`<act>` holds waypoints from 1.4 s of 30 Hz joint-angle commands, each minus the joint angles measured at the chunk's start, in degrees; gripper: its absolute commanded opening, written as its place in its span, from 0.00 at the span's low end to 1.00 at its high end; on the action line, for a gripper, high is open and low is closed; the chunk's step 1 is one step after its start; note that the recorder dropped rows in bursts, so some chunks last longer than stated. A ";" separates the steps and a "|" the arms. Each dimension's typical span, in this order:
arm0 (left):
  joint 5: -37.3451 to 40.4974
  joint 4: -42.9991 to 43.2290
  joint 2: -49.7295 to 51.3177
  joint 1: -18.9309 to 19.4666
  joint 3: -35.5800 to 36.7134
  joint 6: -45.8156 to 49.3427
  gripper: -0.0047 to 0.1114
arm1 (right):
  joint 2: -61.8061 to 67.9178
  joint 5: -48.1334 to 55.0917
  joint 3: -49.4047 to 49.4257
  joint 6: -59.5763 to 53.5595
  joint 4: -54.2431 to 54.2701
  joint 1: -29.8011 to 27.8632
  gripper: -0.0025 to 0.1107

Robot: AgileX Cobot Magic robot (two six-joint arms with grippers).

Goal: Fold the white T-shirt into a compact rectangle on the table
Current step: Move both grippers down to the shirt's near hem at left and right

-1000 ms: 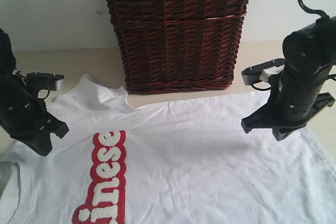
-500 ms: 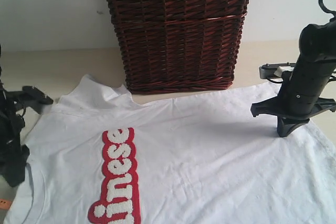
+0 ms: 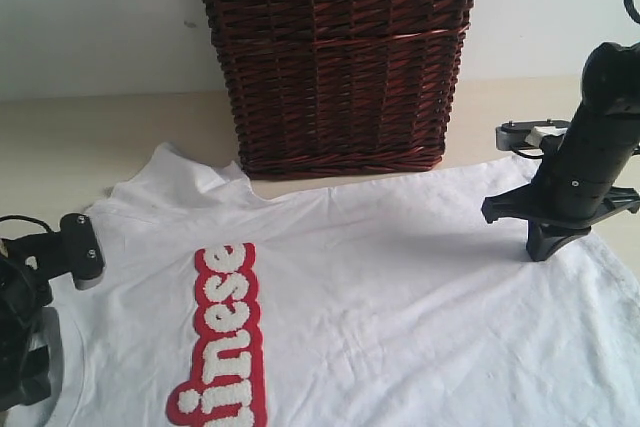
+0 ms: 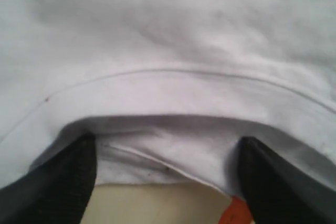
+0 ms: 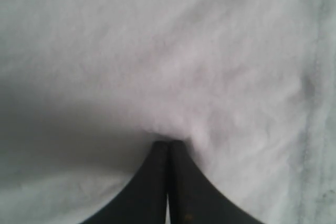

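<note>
The white T-shirt (image 3: 400, 287) lies spread on the table (image 3: 100, 137), its red-outlined lettering (image 3: 225, 337) running toward the front. My left gripper (image 3: 25, 367) is at the front left by the collar and stands open. In the left wrist view, its fingers (image 4: 68, 182) straddle the collar hem (image 4: 157, 153), with the orange tag (image 4: 237, 211) beside one finger. My right gripper (image 3: 543, 247) points down onto the shirt's right side. It (image 5: 169, 144) is shut, with fabric puckered at its tips.
A tall dark brown wicker basket (image 3: 340, 57) stands at the back centre, just behind the shirt's upper edge. Bare table shows to the left of the basket and in a strip at the far right (image 3: 620, 237).
My left gripper opened, let go of the collar and dropped toward the front left. The shirt slid right and settled flat. My right gripper came down onto the shirt's right side.
</note>
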 commanded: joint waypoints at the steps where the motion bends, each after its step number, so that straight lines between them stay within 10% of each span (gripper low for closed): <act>1: -4.44 11.88 0.68 0.17 0.77 -7.79 0.67 | 5.26 -1.39 1.81 -0.49 0.91 0.02 0.02; 8: -4.46 9.16 -8.79 0.17 0.77 -6.88 0.67 | 5.26 -1.01 1.81 -0.49 0.91 0.02 0.02; 15: 1.01 -5.18 -14.13 0.17 3.77 15.54 0.67 | 4.19 1.11 1.81 -1.83 0.91 0.02 0.02; 23: -10.63 -6.76 -14.14 0.17 10.38 21.54 0.67 | 1.26 1.77 1.81 -5.87 1.64 0.02 0.03; 34: -12.70 1.10 -5.03 0.27 10.83 20.41 0.67 | -5.95 2.44 1.81 -17.67 1.40 0.02 0.56; 42: -6.77 12.52 -8.35 0.27 8.85 8.48 0.67 | -14.93 8.66 1.81 -39.12 -1.58 4.14 0.58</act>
